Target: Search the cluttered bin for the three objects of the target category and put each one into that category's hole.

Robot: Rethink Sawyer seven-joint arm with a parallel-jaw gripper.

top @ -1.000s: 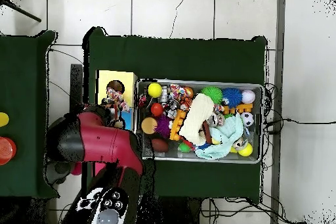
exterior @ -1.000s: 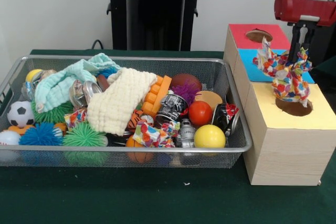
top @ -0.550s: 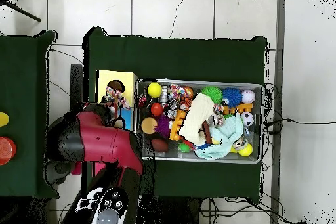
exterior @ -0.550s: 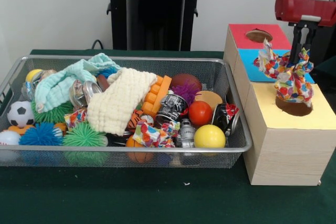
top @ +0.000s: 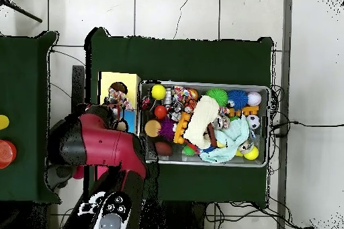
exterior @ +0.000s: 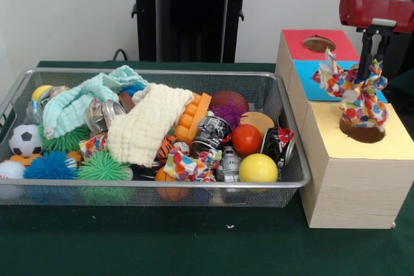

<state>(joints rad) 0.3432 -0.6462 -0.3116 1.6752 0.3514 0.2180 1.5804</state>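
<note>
A polka-dot cloth [exterior: 354, 95], patterned in red, blue, yellow and white, hangs bunched over the round hole [exterior: 363, 132] in the yellow section of a wooden sorting box [exterior: 349, 185], its lower folds dipping to the hole's rim. The gripper [exterior: 372, 63] of the red and black arm [exterior: 375, 8] descends from above and pinches the cloth's upper knot, jaws closed on the fabric. Behind the yellow section lie a blue section [exterior: 309, 82], partly hidden by the cloth, and a red section [exterior: 294, 42] with its own round hole [exterior: 319, 44].

Just beside the box on the green counter [exterior: 194, 244] stands a wire mesh bin [exterior: 284, 185] crowded with objects. A second piece of matching dotted cloth [exterior: 187, 165] lies near the bin's front wall, beside a yellow ball [exterior: 258, 168] and a red ball [exterior: 246, 139]. A cream waffle-weave towel [exterior: 147, 127] sprawls across the middle, overlapping an orange toy brick [exterior: 194, 117]. A mint-green cloth [exterior: 84, 98] drapes toward the back left. Spiky green [exterior: 102, 167] and blue [exterior: 50, 166] balls and a small soccer ball [exterior: 24, 140] fill the left end, while a crushed can [exterior: 210, 135] rests near the centre.

From overhead, the arm's red shell [top: 101, 142] covers part of the box, with the cloth [top: 118, 97] visible over the yellow section [top: 111, 80].
</note>
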